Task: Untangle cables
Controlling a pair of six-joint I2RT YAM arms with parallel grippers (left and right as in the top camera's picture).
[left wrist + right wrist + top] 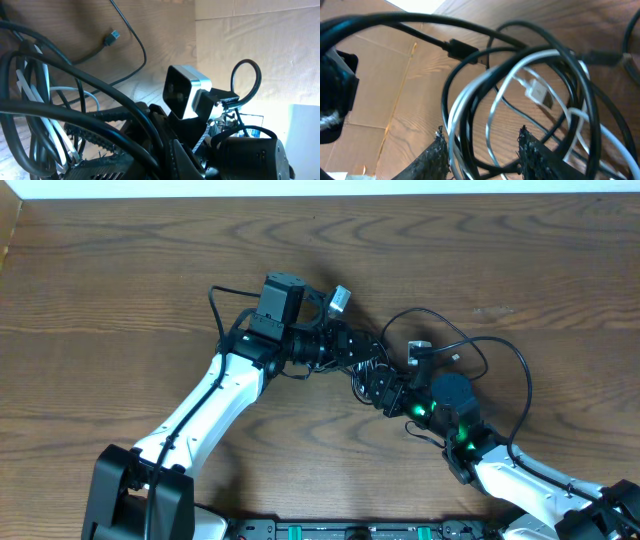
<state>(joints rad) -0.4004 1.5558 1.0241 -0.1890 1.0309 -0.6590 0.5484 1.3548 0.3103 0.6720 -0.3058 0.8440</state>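
Right wrist: half-open fingers (532,150) straddle looping cables (462,50)

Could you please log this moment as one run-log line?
left pincer: shut on cables | right pincer: open, cables running through its gap | untangled: not yet

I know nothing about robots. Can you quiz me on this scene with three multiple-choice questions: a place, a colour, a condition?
1. The cables lie: A at the table's left edge; B mid-table, where the left arm and right arm meet; C off the table.
2. Their colours: A black and white; B red and green; C all yellow.
3. They are: A laid straight and separate; B coiled in a box; C looped through one another.

B: overhead shows them between the arms.
A: the right wrist view shows black and white cords.
C: loops cross one another between the right fingers.
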